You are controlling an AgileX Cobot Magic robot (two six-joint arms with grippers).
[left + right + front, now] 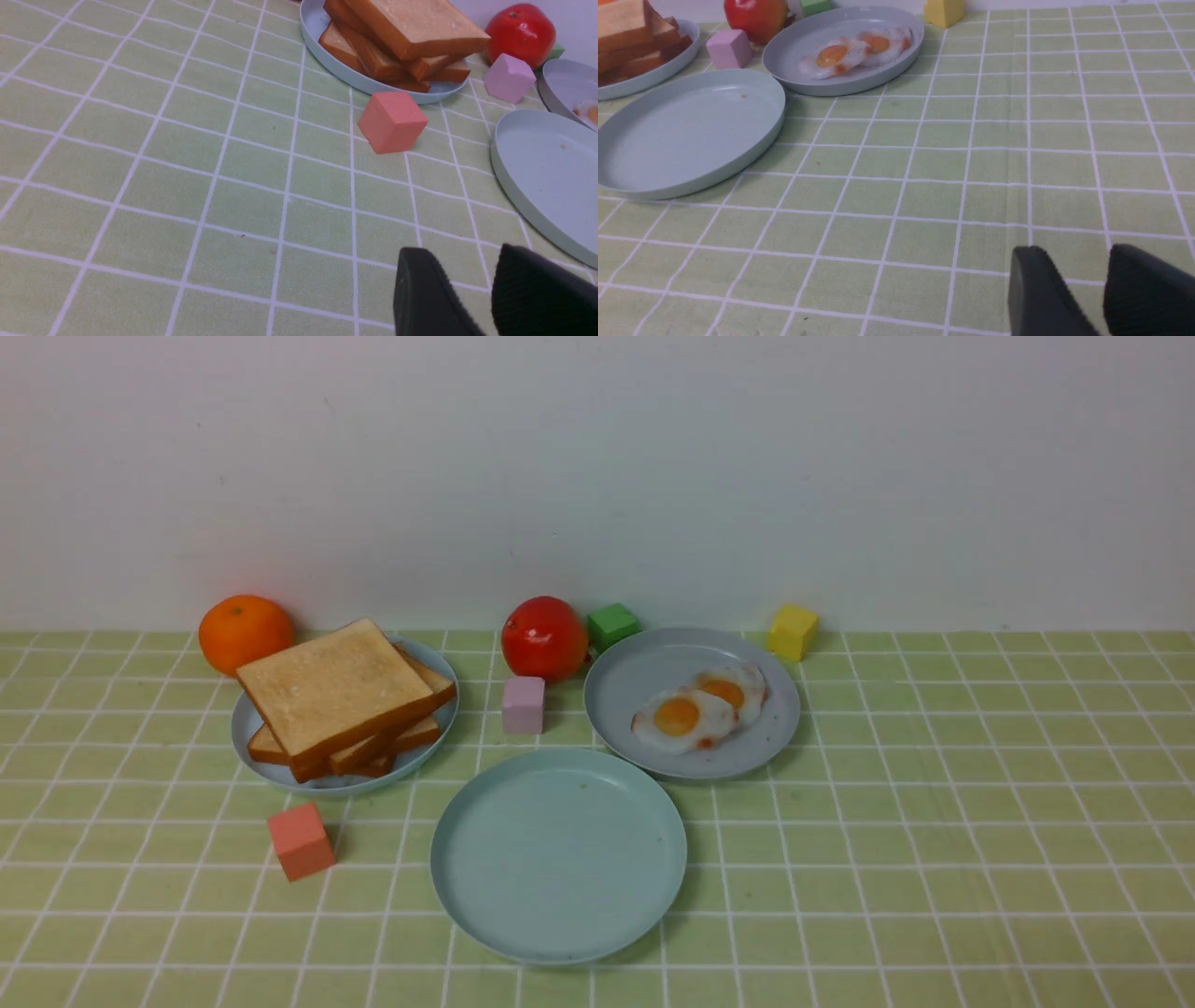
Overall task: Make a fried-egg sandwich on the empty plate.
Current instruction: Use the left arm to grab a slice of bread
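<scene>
The round pale mint-green plate lies nearest the robot, at the middle of the green checked table. It is bare, so no part of the fried-egg sandwich is built yet. That central spot looks chosen so that either arm can reach it.

Behind it on the left, a pile of square golden-brown toast slices rests on a round grey-blue plate. The top slice is skewed and overhangs the others, which should leave an edge free for a finger to take. Behind on the right, two white fried eggs with orange yolks overlap on a second grey-blue plate. With bread on one side and egg on the other, the layout probably suits one arm for each.

Neither arm shows in the front view. In its wrist view, the left end effector hangs over bare cloth with its fingers apart and nothing between them. The right end effector is likewise parted and empty, well apart from the eggs.

A salmon-pink cube sits just in front of the toast plate, so a low approach could knock it. The lilac cube, red tomato and orange fruit look like mere clutter.
</scene>
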